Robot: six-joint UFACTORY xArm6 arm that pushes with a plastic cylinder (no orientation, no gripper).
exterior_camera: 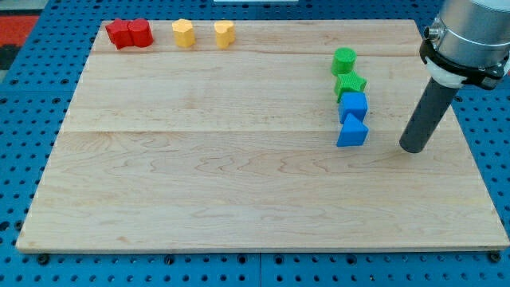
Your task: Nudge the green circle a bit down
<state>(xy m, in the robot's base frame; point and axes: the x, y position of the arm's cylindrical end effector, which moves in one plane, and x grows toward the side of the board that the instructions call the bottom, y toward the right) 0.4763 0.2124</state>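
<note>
The green circle (344, 60) lies at the top of a column of blocks on the wooden board's (199, 175) right side. Just below it, touching, is a green star-shaped block (351, 84). Under that sit a blue cube (353, 105) and a blue triangle (352, 131), also packed together. My tip (413, 147) rests on the board to the right of the blue triangle, well apart from it and lower than the green circle.
Along the view's top left sit two red blocks (129, 33) side by side, a yellow block (184, 33) and a yellow heart-like block (224, 33). The board lies on a blue pegboard (24, 119).
</note>
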